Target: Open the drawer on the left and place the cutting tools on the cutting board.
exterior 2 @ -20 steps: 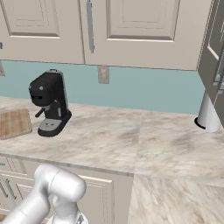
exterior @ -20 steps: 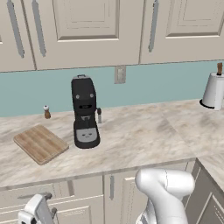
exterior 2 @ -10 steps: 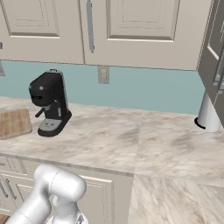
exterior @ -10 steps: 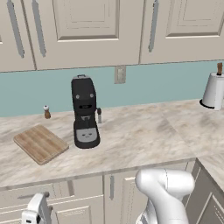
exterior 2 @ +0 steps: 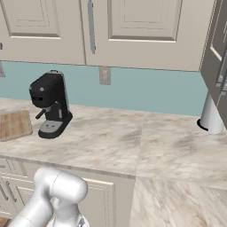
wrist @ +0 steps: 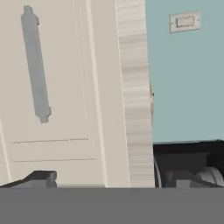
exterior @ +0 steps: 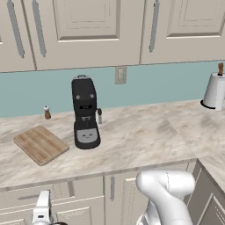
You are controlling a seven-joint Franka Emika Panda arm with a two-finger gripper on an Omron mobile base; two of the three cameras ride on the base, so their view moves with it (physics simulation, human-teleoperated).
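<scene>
The drawer (wrist: 57, 100) is shut. In the rolled hand view its cream front stands close ahead, and its grey bar handle (wrist: 35, 65) runs up the picture, parallel to the counter edge. My gripper (wrist: 113, 179) is open, with its dark fingertips (wrist: 41, 178) far apart and nothing between them. In the left base view my gripper (exterior: 41, 213) hangs low in front of the drawer (exterior: 26, 197), below the counter. The wooden cutting board (exterior: 41, 144) lies bare on the counter, left of the coffee machine. The knife and the peeler are hidden.
A black coffee machine (exterior: 85, 113) stands mid-counter, with a small pepper shaker (exterior: 46, 112) by the backsplash. A paper towel holder (exterior: 215, 90) is at the far right. The marble counter edge (wrist: 135, 87) overhangs the drawer. Cabinet doors (exterior: 110, 193) sit beside it.
In the left base view my hand has edged slightly right and up in front of the drawer. Everything on the counter is as before.
</scene>
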